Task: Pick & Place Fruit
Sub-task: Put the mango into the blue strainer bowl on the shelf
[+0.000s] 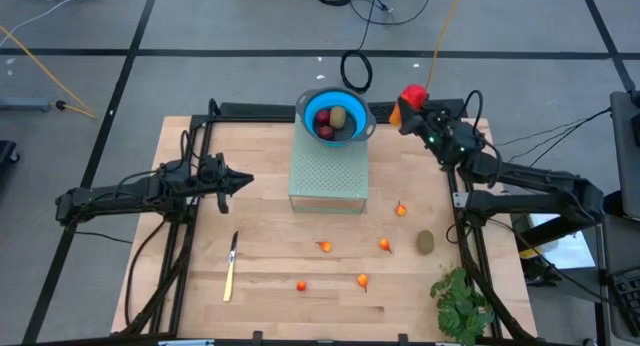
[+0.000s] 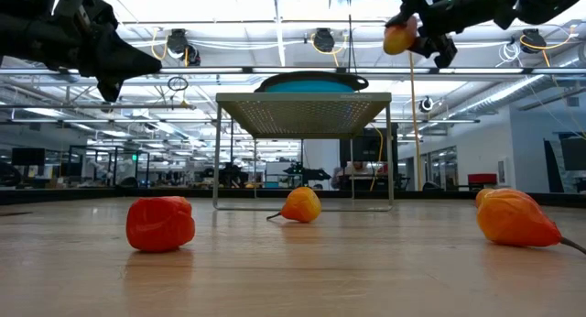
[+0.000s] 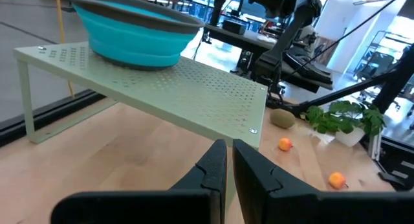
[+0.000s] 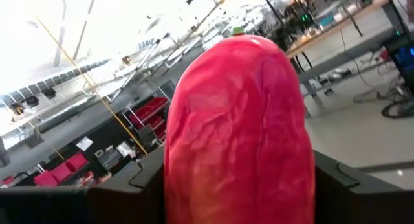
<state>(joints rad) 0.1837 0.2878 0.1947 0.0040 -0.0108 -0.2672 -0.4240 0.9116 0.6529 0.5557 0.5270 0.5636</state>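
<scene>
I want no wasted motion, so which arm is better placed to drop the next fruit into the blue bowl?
Right. The right gripper already holds the red-and-yellow fruit raised beside the blue bowl; the left gripper is shut, empty.

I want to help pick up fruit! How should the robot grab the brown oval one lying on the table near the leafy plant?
Best from straight above, fingers closing across the narrow middle of the brownish-olive oval fruit. It lies flat on the wooden table with clear space around it, and its short width probably fits between the fingers better than its length.
</scene>
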